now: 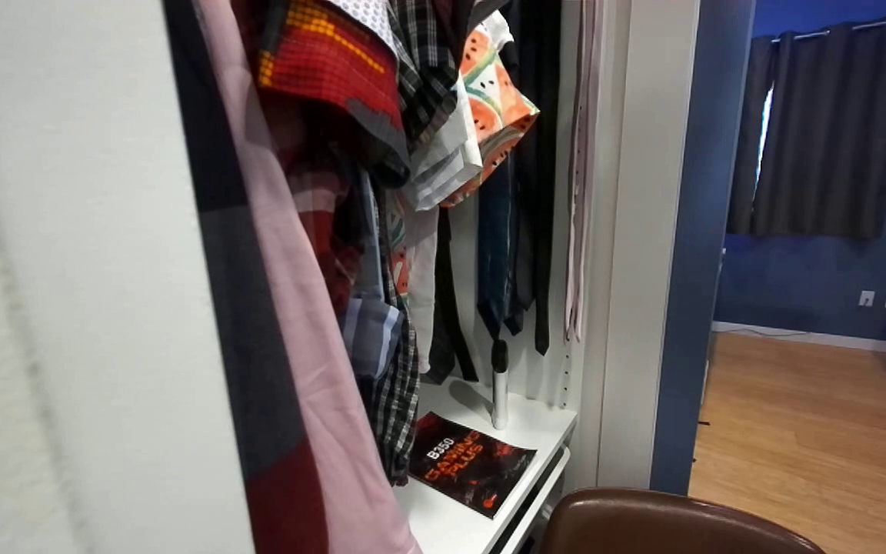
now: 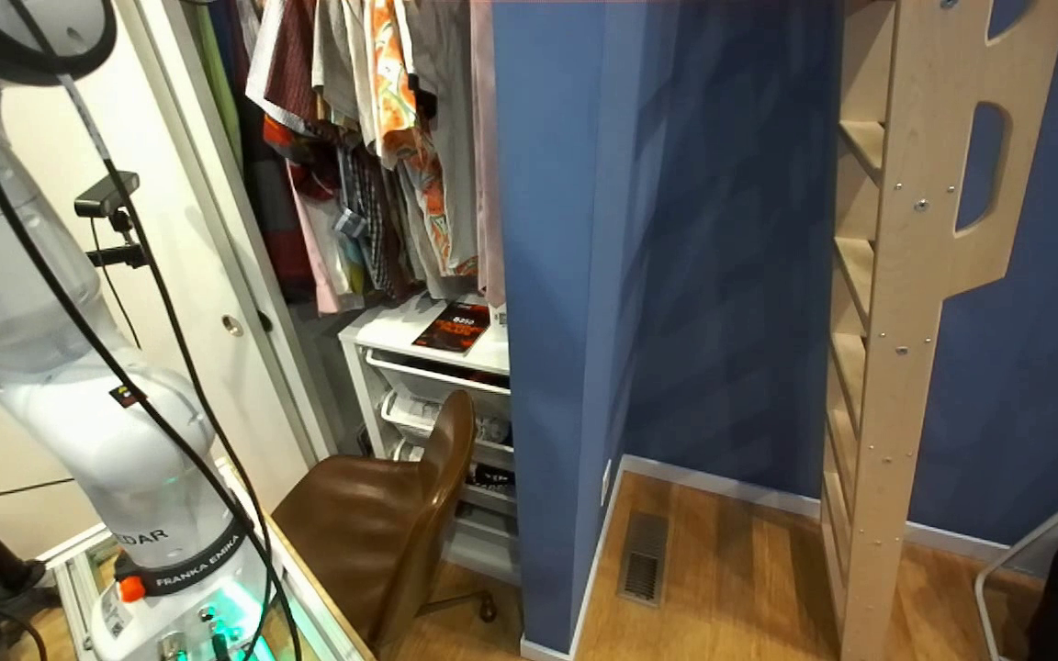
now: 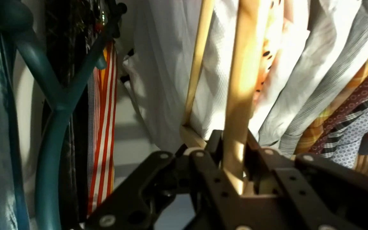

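The claw [image 3: 233, 138] pinched a wooden hanger [image 3: 243, 80] just beside crowded shirts [image 3: 332, 76]. Across a gap stood a branched teal stem [image 3: 50, 143] and red-striped fabric [image 3: 104, 143]. A brown chair [image 2: 354, 505] partly blocked the white drawer unit [image 2: 389, 323], which bore a dark booklet [image 2: 454, 328].

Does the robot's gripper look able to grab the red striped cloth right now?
Probably not: the gripper appears closed on a wooden bar, and a green branching piece partly overlaps the striped cloth in the wrist view.
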Controlling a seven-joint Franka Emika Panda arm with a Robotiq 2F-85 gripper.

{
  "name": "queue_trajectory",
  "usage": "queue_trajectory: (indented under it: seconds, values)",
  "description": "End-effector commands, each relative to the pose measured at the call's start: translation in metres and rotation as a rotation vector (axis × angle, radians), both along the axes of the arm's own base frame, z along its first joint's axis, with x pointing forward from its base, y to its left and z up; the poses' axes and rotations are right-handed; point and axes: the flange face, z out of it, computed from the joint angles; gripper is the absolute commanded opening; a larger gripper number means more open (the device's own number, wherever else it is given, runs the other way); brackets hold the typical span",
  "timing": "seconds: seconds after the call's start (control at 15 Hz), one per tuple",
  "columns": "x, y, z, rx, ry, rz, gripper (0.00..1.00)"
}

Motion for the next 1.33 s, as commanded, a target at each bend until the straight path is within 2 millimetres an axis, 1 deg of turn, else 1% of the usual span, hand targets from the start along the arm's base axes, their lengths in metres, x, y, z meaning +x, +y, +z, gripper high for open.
queue_trajectory:
  seconds: [0.0, 0.27, 0.33, 0.4, 0.53, 0.73, 0.87, 1.0, 1.27]
  values:
    - [0.004, 0.000, -0.002, 0.009, -0.004, -0.001, 0.19]
    - [0.005, 0.000, 0.001, 0.016, -0.010, 0.000, 0.19]
    - [0.005, 0.000, 0.002, 0.017, -0.011, 0.000, 0.06]
    - [0.011, 0.004, 0.001, 0.073, -0.030, 0.017, 0.05]
    - [0.031, 0.013, -0.004, 0.145, -0.095, 0.025, 0.05]
    - [0.054, 0.023, -0.008, 0.205, -0.204, 0.046, 0.05]
    - [0.071, 0.026, -0.017, 0.192, -0.258, 0.059, 0.05]
    - [0.084, 0.026, -0.025, 0.136, -0.303, 0.063, 0.05]
    - [0.100, 0.030, -0.027, 0.097, -0.378, 0.082, 0.05]
